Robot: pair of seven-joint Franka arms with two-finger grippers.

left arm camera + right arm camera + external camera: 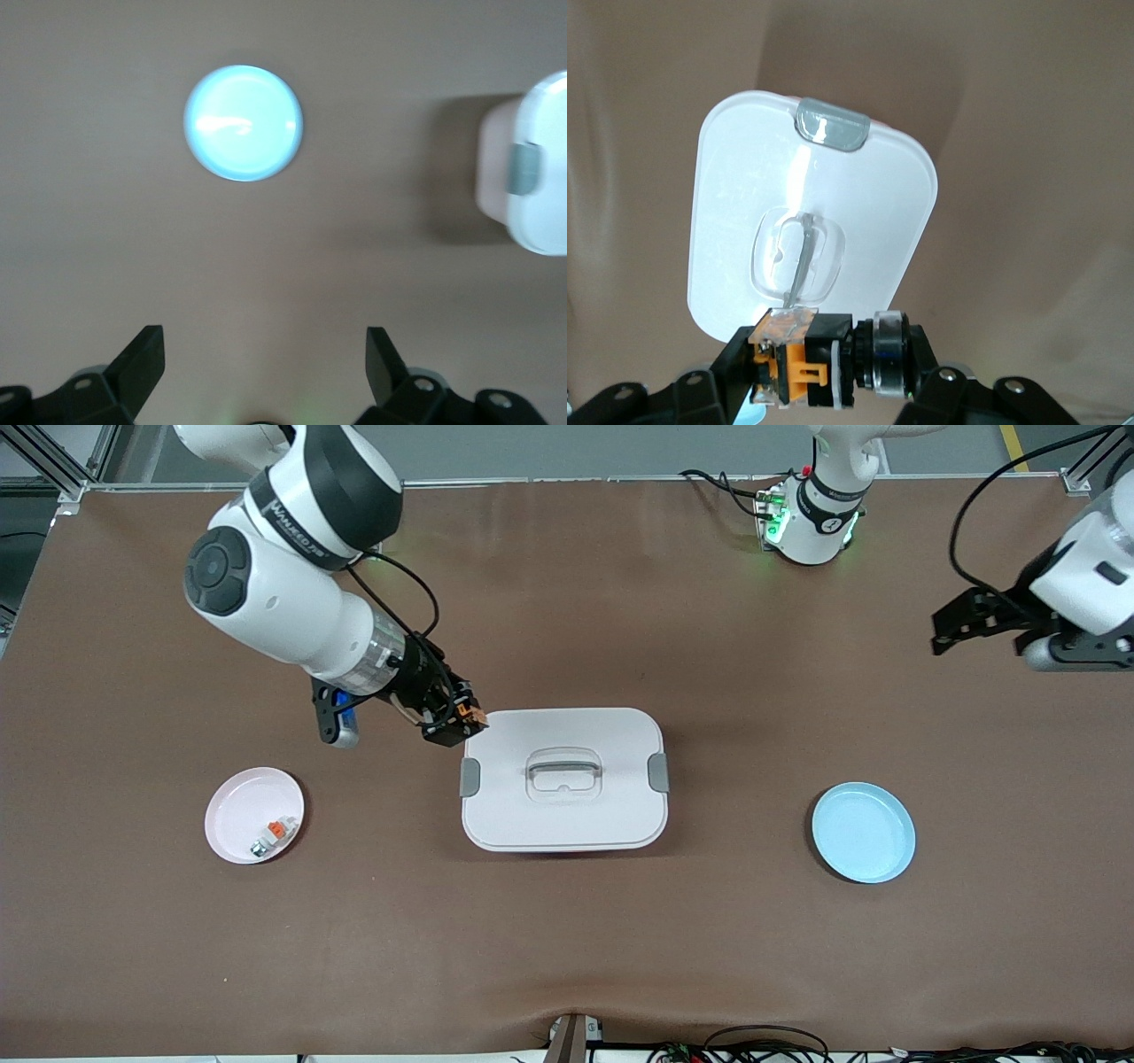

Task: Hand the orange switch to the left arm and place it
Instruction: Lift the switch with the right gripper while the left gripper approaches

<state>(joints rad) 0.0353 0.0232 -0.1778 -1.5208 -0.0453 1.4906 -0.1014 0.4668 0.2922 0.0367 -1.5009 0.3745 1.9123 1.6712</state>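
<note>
We see a wide brown matte counter (567, 957) spanning the whole view. At its middle sits the box (564, 779), smooth white plastic with rounded corners, a recessed handle and grey side latches. A pale blue plate (864, 832) lies toward the left arm's end, a pink plate (254, 815) toward the right arm's. The right gripper (456, 722) hangs over the box's corner, jaws clenched on the orange switch (824, 354), a tiny black cylinder with a boxy orange-and-clear end. We judge it light, rigid and slippery, best pinched across its body. The left gripper (961, 624) waits above the counter's end, jaws released.
</note>
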